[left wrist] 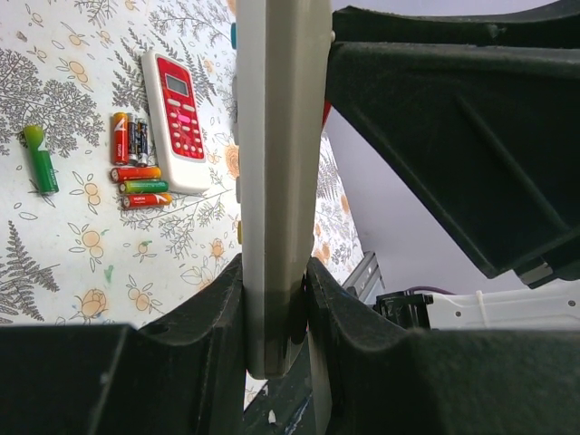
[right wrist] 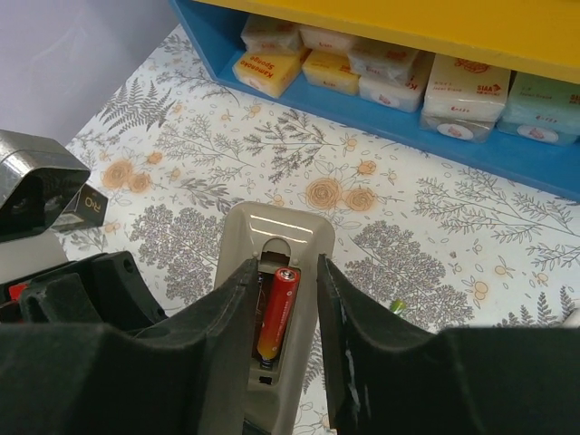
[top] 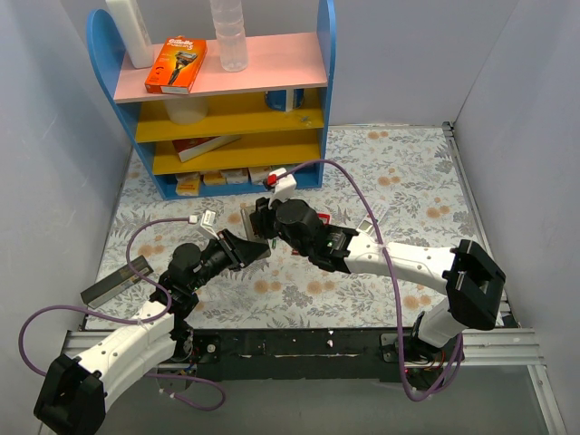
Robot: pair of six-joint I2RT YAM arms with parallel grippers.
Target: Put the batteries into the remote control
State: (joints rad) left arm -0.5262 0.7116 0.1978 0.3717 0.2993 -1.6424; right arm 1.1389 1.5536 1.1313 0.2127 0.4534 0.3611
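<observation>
Left hand: (left wrist: 272, 285) closed tight on the remote control (left wrist: 276, 181), gripping it near one end so that it stands edge-on between the two fingers.
Right hand: (right wrist: 285, 265) fingers parted, set over the remote's back on either side of the open battery bay; nothing is pinched between them.
Battery in the bay: (right wrist: 276, 308) one red cell lying lengthwise in the slot, between the right fingers.
Remote's place: held up off the worktop (top: 408, 181) where the two hands meet, in front of the blue shelf unit (top: 326, 54).
Only in the left wrist view: the loose batteries (left wrist: 136, 168), red and dark green, lie in a small cluster on the flowered cloth, just beside a red-and-white remote (left wrist: 177, 118); a small green object (left wrist: 38, 161) lies well apart to their left. The open bay is hidden here, since only the thin side of the remote shows.
Only in the right wrist view: the bay and its cell.
Only in the top view: both arms reach inward from their bases; an orange box (top: 177, 65) and a clear bottle (top: 229, 36) stand on the pink top shelf.
</observation>
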